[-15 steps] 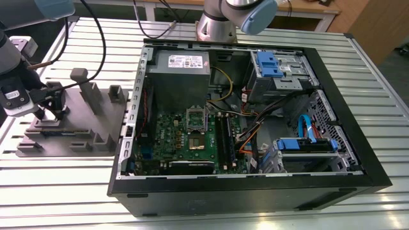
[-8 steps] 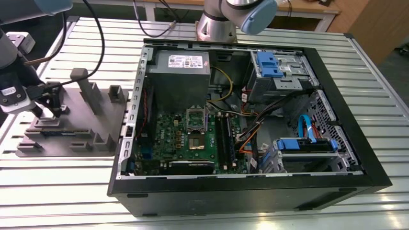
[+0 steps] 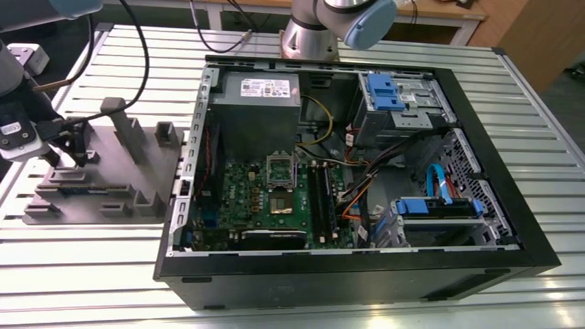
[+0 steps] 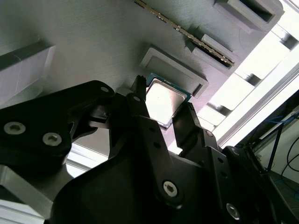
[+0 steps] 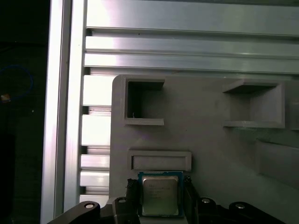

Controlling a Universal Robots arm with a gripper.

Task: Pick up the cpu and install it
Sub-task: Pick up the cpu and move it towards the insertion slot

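Cpu (image 5: 160, 196): dull silver-grey top, thin green rim, faint dark print
Gripper (image 5: 160, 185): matt black, silver screw heads
Tray (image 3: 101, 171): plain mid grey all over
Table (image 3: 92, 274): bright silver, ribbed in long parallel strips
Case (image 3: 366, 277): black shell, bare grey metal inside
Board (image 3: 240, 185): green, with black slots
Power box (image 3: 260, 113): grey, white label on top
Drive clips (image 3: 384, 92): blue on grey metal
Blue cable (image 3: 437, 179); yellow wires (image 3: 322, 110); orange wires (image 3: 352, 205)
Arm base (image 3: 306, 38): silver, pale blue cap
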